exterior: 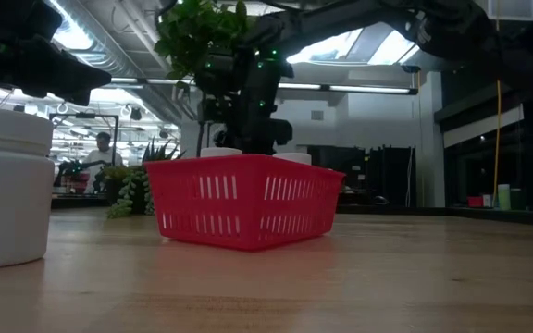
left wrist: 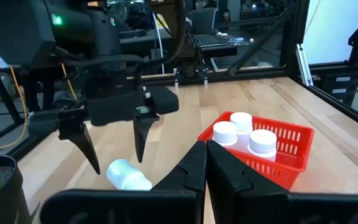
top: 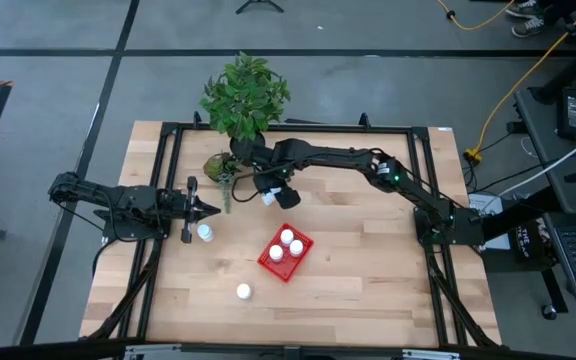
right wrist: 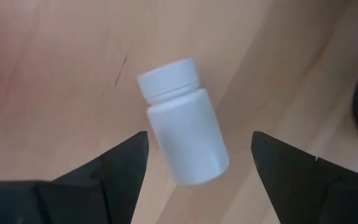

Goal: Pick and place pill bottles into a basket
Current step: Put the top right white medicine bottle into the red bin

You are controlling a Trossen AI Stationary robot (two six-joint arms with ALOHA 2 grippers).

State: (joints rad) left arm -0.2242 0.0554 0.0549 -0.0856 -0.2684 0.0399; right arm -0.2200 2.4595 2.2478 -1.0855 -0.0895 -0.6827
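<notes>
The red basket sits mid-table with three white pill bottles standing in it; it also shows in the left wrist view and the low view. My right gripper is open, pointing down over a bottle that lies on its side on the table; its fingers stand on either side of the bottle without touching it. My left gripper is shut and empty, left of the basket. One bottle stands just beside it. Another bottle stands near the front edge.
A leafy potted plant and a small plant stand at the table's far side, close behind my right gripper. The black frame rails run along the table's left, right and far edges. Bare wood lies right of the basket.
</notes>
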